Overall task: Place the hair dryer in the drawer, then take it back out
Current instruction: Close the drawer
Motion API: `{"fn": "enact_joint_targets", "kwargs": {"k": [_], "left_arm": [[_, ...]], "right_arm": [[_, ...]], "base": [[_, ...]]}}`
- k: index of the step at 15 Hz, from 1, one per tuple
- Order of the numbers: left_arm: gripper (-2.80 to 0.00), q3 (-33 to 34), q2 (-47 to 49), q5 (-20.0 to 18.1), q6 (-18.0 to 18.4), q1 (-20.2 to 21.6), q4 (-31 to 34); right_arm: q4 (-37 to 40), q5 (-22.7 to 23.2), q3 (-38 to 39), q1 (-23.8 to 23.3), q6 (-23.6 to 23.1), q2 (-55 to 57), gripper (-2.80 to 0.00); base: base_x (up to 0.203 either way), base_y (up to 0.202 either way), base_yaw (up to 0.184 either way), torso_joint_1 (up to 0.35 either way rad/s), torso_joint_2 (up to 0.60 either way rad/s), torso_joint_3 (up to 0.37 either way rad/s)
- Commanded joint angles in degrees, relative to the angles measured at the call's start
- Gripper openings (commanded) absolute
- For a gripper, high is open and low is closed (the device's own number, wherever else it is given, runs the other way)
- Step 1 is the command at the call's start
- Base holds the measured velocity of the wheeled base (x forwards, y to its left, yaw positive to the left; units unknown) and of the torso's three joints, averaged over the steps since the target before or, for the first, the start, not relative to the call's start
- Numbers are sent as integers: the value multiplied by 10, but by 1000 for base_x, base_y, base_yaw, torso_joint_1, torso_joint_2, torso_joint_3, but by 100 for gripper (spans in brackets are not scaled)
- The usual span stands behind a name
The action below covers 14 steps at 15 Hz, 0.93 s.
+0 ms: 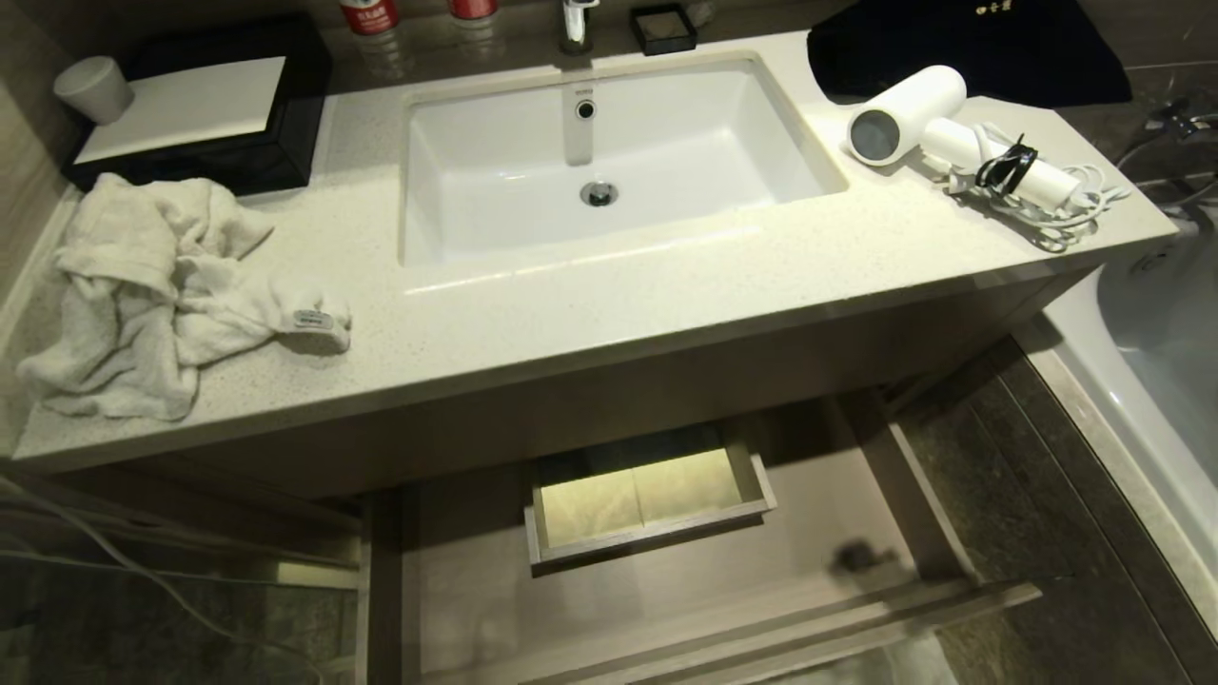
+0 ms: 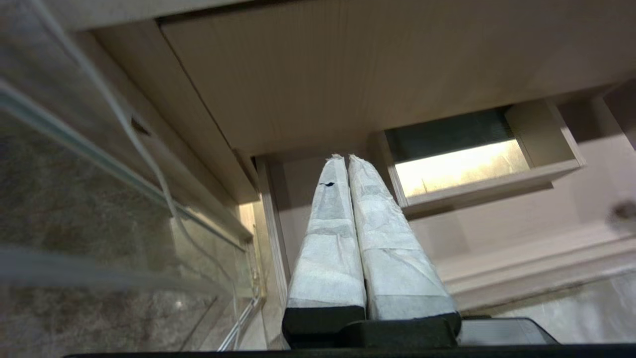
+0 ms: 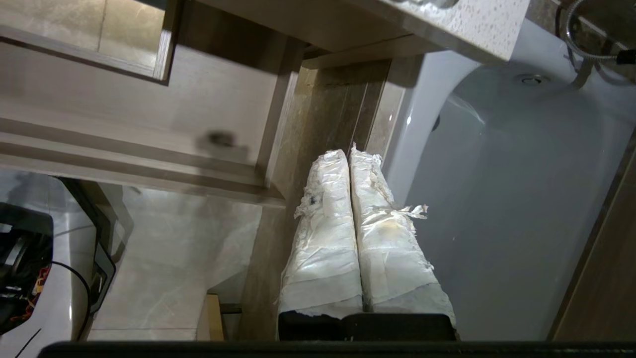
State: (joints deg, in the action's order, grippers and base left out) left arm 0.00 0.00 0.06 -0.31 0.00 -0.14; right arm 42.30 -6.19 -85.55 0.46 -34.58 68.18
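drawer [image 1: 885, 495] under the vanity counter [image 1: 590, 314] is pulled out; inside only a small open tray [image 1: 752, 476], nothing in it, plus a dark blurry spot on the drawer floor. sink [image 1: 666, 124] holds nothing. hair dryer [image 1: 913, 114] lies on its side at the counter's back right corner: white barrel, grey round end, cord tied with a black strap. left gripper [image 2: 346, 158] jaws together, low by the drawer. right gripper [image 3: 349, 151] jaws together beside the bathtub [image 3: 497, 199].
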Motion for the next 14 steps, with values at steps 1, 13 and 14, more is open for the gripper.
{"fn": "enact_joint_targets", "kwargs": {"k": [1, 13, 14], "left_arm": [[-280, 0, 1, 0, 0, 0, 0], [-280, 0, 0, 0, 0, 0, 0], [-280, 0, 1, 0, 0, 0, 0]], "right_arm": [[1, 0, 1, 1, -2, -2, -280], [-13, -3, 25, -1, 0, -18, -280], [-17, -3, 30, -1, 2, -20, -280]], "base": [[0, 0, 0, -313, 98, -227], [0, 0, 0, -281, 94, -186], [0, 0, 0, -191, 349, 125]]}}
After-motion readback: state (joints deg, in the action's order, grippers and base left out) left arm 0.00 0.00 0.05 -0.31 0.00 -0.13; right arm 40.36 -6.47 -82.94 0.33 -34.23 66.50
